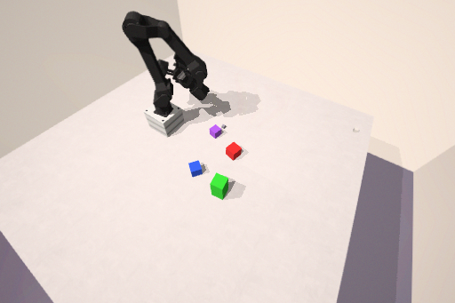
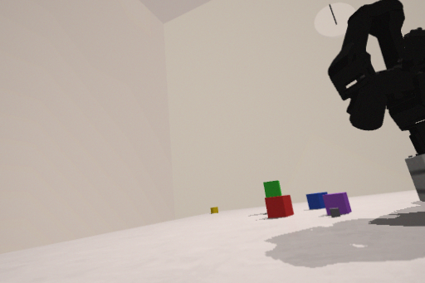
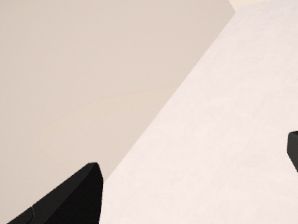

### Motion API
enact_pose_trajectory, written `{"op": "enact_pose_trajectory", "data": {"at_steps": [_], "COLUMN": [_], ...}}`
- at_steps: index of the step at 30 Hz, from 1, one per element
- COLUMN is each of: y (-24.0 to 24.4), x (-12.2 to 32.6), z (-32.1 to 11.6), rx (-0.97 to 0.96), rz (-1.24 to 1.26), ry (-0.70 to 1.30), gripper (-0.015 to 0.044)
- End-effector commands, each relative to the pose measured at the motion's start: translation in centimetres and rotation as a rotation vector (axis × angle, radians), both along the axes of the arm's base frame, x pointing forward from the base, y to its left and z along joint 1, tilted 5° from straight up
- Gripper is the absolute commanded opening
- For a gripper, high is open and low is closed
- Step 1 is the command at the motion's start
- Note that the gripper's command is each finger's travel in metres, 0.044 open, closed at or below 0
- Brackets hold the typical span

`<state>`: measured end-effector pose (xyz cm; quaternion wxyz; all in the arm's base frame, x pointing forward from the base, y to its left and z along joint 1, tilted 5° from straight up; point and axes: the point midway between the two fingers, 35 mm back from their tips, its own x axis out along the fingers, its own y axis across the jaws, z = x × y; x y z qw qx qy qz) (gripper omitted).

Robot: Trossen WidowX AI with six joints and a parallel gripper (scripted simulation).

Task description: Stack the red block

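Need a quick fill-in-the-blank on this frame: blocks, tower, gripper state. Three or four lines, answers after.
1. The red block rests on the ____, not on the tower.
2. The tallest block, the green tower, has ____ stacked on it.
3. The gripper hangs near the arm's base with its jaws ____ and nothing between them.
4. The block lying closest to the gripper is the ____ one.

Missing words: table; nothing; open; purple
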<state>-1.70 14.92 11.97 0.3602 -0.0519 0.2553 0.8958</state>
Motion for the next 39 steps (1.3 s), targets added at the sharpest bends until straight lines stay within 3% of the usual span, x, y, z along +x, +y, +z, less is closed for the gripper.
{"op": "enact_pose_trajectory", "data": {"at_steps": [1,19,39], "y": [0.0,-1.3,-11.3], "x": [0.1,12.6,29.3], "z": [0.0,-2.8,-3.8], "rx": [-0.006,-0.702,-1.290], "rz": [-0.002,-0.408,-1.409], "ry": [0.001,0.080,0.309], "gripper": [0.0426,0.0440,0.0440]}}
